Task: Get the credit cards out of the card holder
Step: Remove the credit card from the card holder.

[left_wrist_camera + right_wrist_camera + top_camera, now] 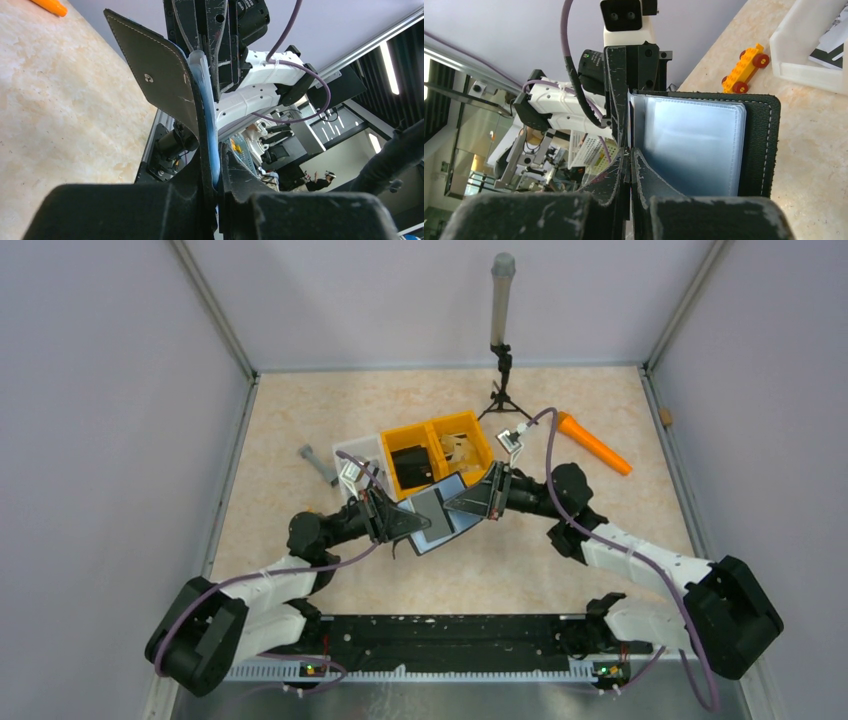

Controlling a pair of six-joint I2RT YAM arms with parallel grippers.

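Our left fingers [204,175] clamp the card holder [437,512], held aloft over the table [500,570]. Our right fingers [624,172] are pinched shut on its thin edge. A grey card shows in it, so we should brace left and draw right outward gently.

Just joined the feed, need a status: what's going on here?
Both arms hold the card holder spread open between them. The left gripper pinches one side and the right gripper the other, both shut on it. Its pale lining faces up, and nothing is visibly pulled out of it yet.
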